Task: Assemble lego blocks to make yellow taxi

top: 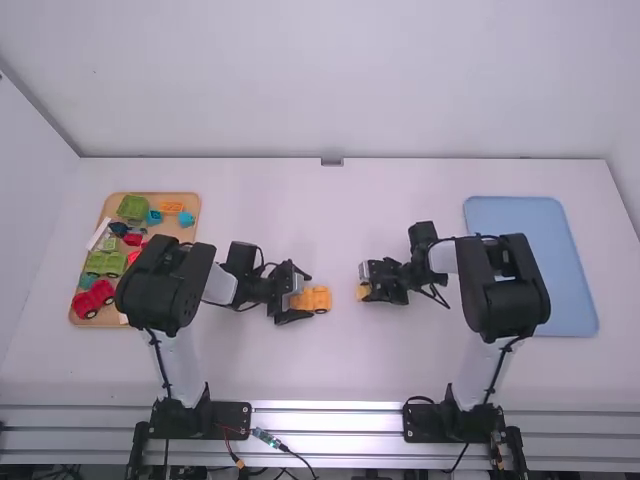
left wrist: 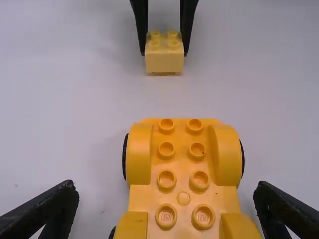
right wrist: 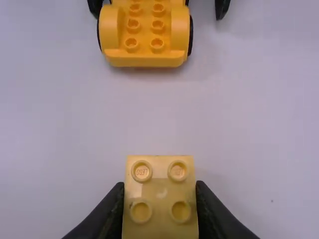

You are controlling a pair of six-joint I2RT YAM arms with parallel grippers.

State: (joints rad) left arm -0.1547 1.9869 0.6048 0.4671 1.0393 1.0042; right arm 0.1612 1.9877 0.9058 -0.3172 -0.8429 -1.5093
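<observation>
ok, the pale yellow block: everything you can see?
The pale yellow block looks plastic, squarish from above, four round studs in a two-by-two grid, studs up, plain side face. The right gripper holds it, fingers on two opposite sides. High view: right of the orange car base, apart. Table contact unclear.

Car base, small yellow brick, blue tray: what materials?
Car base: likely molded plastic, soft sheen, highlights on studs. Small yellow brick: same by look, glossy spot between studs. Blue tray: probably matte plastic, flat even color; could be coated something else.
</observation>
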